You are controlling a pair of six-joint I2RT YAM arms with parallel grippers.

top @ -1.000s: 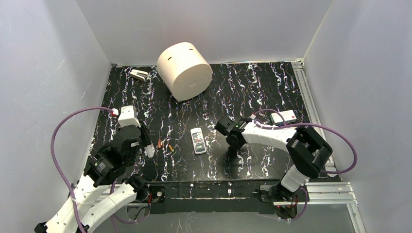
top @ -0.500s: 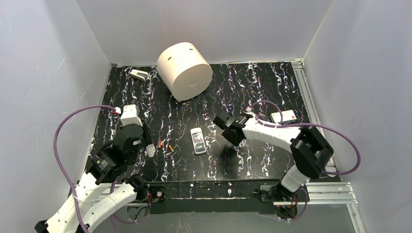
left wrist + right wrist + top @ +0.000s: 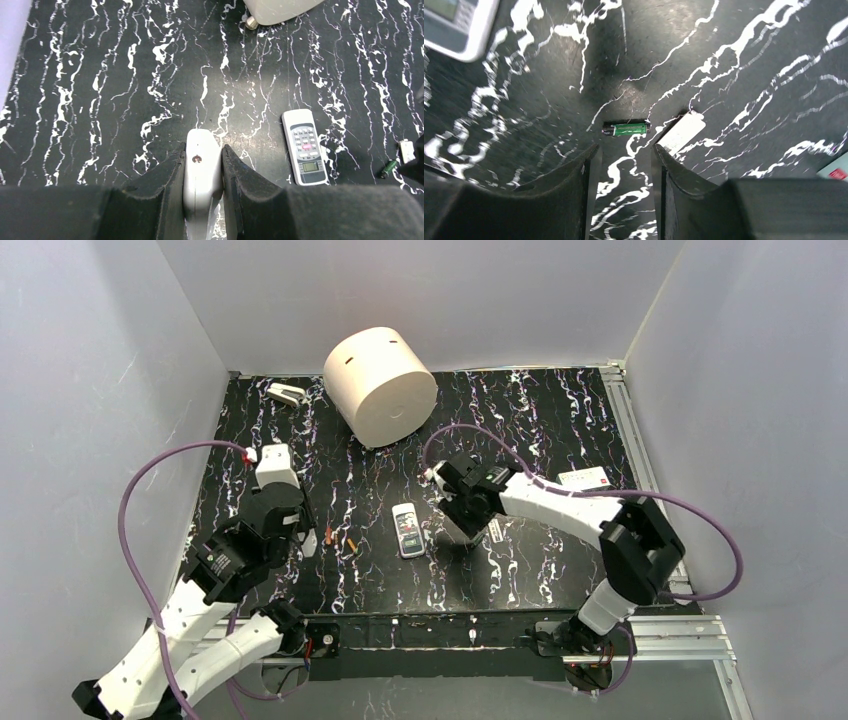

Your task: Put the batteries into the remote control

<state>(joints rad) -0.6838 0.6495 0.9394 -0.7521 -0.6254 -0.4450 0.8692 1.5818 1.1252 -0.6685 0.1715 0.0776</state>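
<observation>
Right claw (image 3: 624, 152) parted and empty, poised over green battery (image 3: 625, 129) on bench (image 3: 724, 60), just right of remote (image 3: 407, 530). Could knock it rolling if closed off-centre, or pinch white cover piece (image 3: 681, 131) just beside it. Left claw (image 3: 203, 150) clamped on white oblong piece (image 3: 201, 175).

Remote (image 3: 408, 530) lying flat, cream drum (image 3: 380, 385) behind

Three batteries (image 3: 328, 536) (image 3: 350, 542) (image 3: 624, 129), one face-up remote (image 3: 408, 530).
</observation>
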